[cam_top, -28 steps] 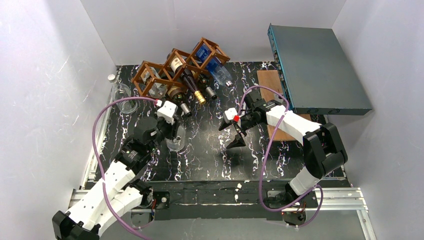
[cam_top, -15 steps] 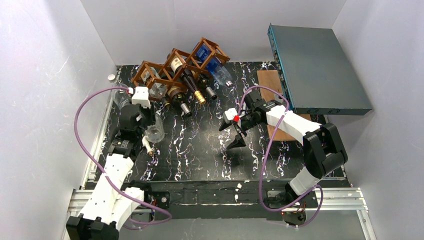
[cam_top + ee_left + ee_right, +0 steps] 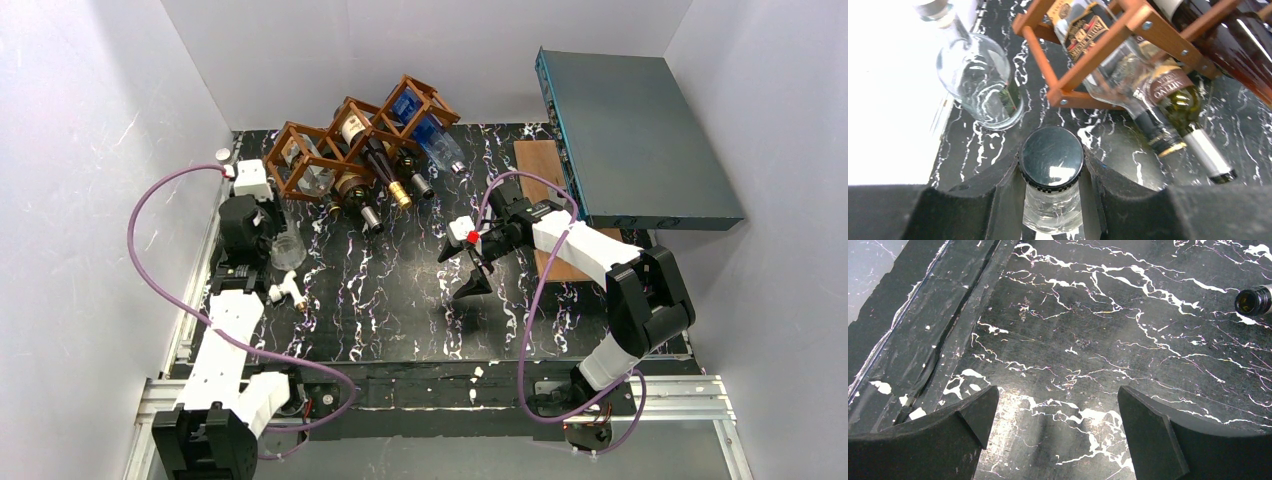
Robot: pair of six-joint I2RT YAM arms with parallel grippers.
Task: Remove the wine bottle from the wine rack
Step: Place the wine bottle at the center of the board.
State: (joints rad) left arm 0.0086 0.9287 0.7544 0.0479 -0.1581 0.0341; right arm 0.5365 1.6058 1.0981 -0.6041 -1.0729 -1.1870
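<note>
Left gripper point(image 3: 1051, 176): jaws nearly closed, clamping neck of clear wine bottle point(image 3: 1052, 210) just under black cap point(image 3: 1051, 156). Bottle sitting apart from wine rack point(image 3: 1083, 62), off rack's left end. Rack lying at 1 o'clock in left wrist view, other bottles point(image 3: 1168, 92) poking out of cells. Second clear bottle point(image 3: 979, 80) resting at 11 o'clock on black marbled table point(image 3: 1088, 315). Right gripper point(image 3: 1055, 407): jaws gaping wide, holding nothing, hovering over table at rack's 5 o'clock in top view.
</note>
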